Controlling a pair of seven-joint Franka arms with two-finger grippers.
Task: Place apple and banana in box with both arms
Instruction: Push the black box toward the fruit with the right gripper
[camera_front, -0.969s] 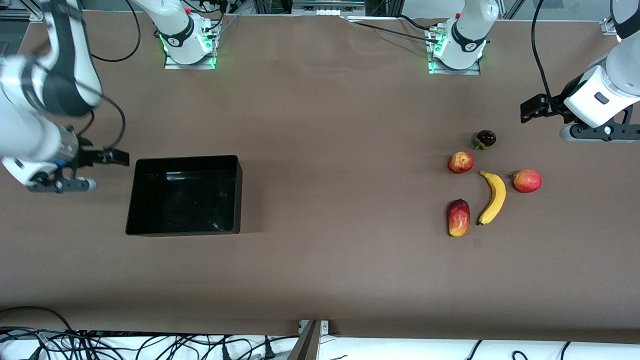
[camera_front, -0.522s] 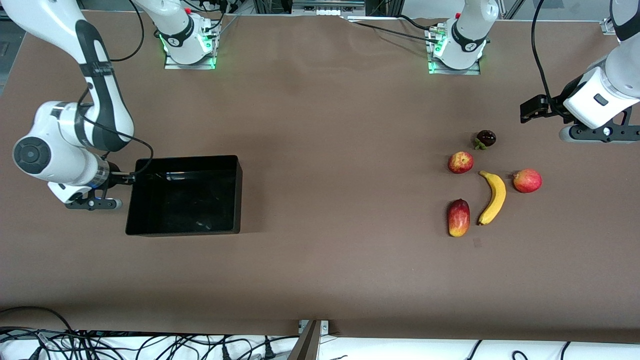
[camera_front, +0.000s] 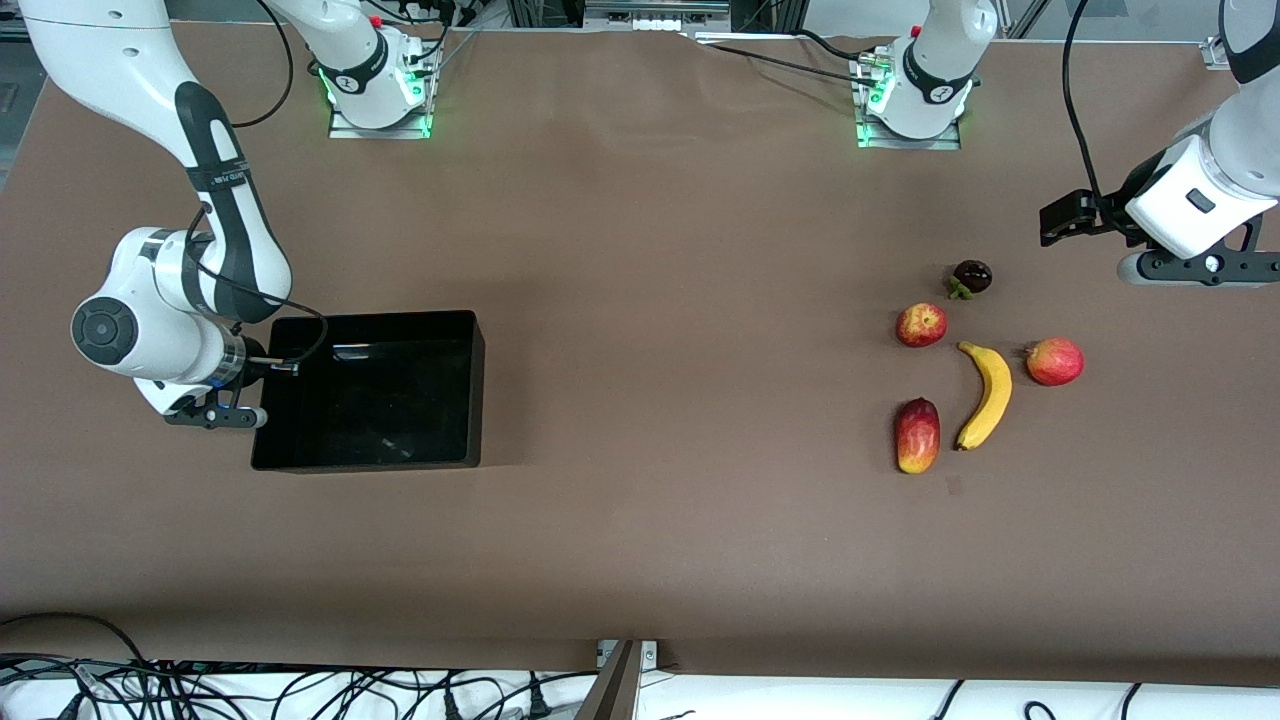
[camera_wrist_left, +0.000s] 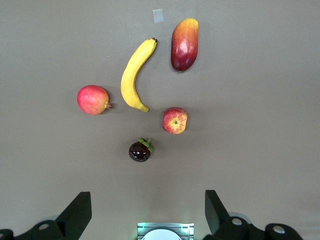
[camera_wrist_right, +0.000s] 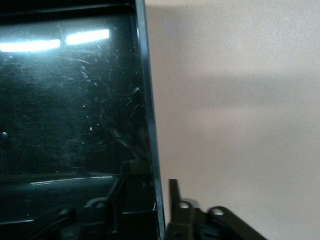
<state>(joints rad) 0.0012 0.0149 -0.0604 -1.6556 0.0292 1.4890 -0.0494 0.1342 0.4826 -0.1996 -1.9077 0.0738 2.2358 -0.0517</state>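
Observation:
The apple (camera_front: 921, 325) and the banana (camera_front: 987, 395) lie among other fruit toward the left arm's end of the table. Both show in the left wrist view, the apple (camera_wrist_left: 175, 120) beside the banana (camera_wrist_left: 134, 75). The black box (camera_front: 370, 316) stands toward the right arm's end and holds nothing. My right gripper (camera_front: 272, 368) straddles the box's end wall (camera_wrist_right: 145, 100). One finger is inside and one outside, with a narrow gap at the outer finger; the right wrist view shows the gripper (camera_wrist_right: 154, 175). My left gripper (camera_front: 1050, 222) hangs wide open and empty above the table beside the fruit, also in its own view (camera_wrist_left: 147, 200).
A dark mangosteen (camera_front: 971, 277), a smooth round red fruit (camera_front: 1054, 361) and a red-yellow mango (camera_front: 917, 435) lie around the apple and banana. The arm bases (camera_front: 910, 90) stand along the table edge farthest from the front camera.
My right arm swung in and down from beside the box until its gripper reached the box's end wall. The left arm, the box and the fruit have not moved.

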